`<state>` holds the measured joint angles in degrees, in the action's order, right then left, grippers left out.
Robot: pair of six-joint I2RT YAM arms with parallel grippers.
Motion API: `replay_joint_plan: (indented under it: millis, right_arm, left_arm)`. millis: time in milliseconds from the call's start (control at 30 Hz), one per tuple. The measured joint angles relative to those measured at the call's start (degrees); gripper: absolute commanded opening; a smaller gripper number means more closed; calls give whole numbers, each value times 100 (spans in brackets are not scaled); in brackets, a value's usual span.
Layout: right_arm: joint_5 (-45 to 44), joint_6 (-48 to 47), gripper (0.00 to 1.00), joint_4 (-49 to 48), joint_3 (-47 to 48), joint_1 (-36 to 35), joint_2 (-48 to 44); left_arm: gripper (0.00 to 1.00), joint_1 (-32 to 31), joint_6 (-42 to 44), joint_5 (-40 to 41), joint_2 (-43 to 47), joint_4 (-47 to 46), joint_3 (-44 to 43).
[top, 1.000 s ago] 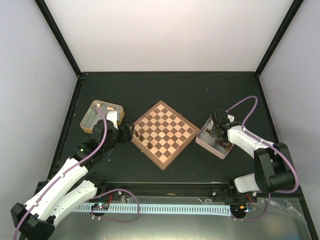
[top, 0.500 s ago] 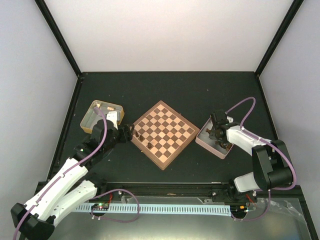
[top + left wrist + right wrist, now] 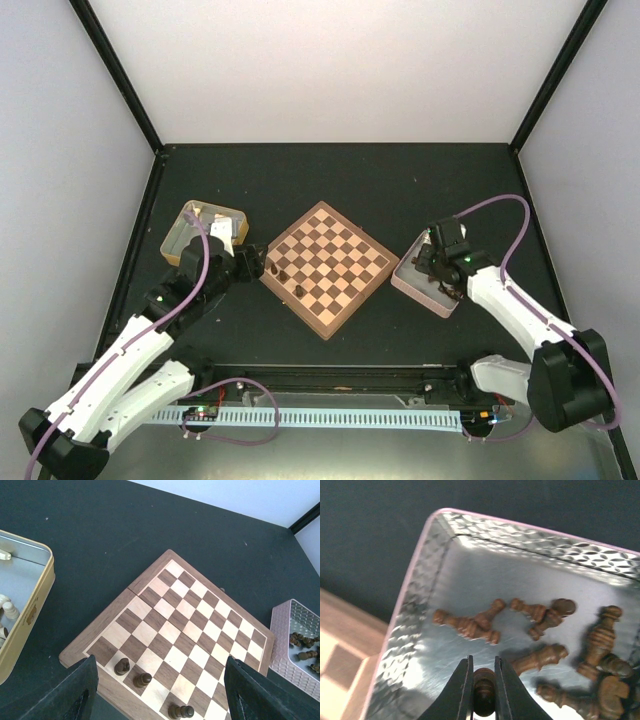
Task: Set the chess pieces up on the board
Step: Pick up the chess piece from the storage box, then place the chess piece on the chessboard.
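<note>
1. Your right gripper (image 3: 482,677) is pinching one dark chess piece (image 3: 483,696) above the floor of the pink tray (image 3: 412,630), near its board-side wall.
2. The other chess pieces (image 3: 470,625) lie scattered in that tray (mostly on their sides).
3. Three dark pieces (image 3: 142,680) stand along one edge of the board (image 3: 175,625).
4. Your left gripper (image 3: 160,682) hangs spread wide above that edge, holding nothing.
5. The gold tray (image 3: 30,607), with pale pieces (image 3: 9,611) inside, sits off the board's left corner.

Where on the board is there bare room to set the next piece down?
Nearly the whole board is bare. Only three chess pieces stand in a row along its near-left edge. The pink tray is crowded with more of them.
</note>
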<state>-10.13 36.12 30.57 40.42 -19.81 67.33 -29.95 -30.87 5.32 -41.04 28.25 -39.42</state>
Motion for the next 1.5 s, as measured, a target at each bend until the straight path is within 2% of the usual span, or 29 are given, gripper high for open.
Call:
replay_joint_plan:
  millis: [100,300,500,667,867,1133,1300,1500]
  right_arm:
    - [90,0,1,52,114,-546,-96]
    - [55,166,1,9,382,-2065,149]
    - [-162,459,2,-127,693,-3300,944]
    - [-369,662,2,-85,1226,-4046,1740]
    - [-577,848,2,-26,1596,-4509,2376]
    - [-673,1034,5,107,1661,-4645,2573]
    - [-745,1062,17,118,1661,-4645,2662]
    - [-809,1119,37,210,1718,-4645,2787]
  left_arm:
    - [71,0,-2,0,0,0,0]
    - [71,0,0,-2,-37,-4,0]
    - [71,0,28,0,-46,-37,20]
    - [71,0,42,9,-20,-299,192]
    - [71,26,46,103,-20,-627,437]
    - [71,35,48,234,-17,-765,446]
    - [71,37,48,238,-17,-817,535]
    - [71,37,48,232,-17,-817,544]
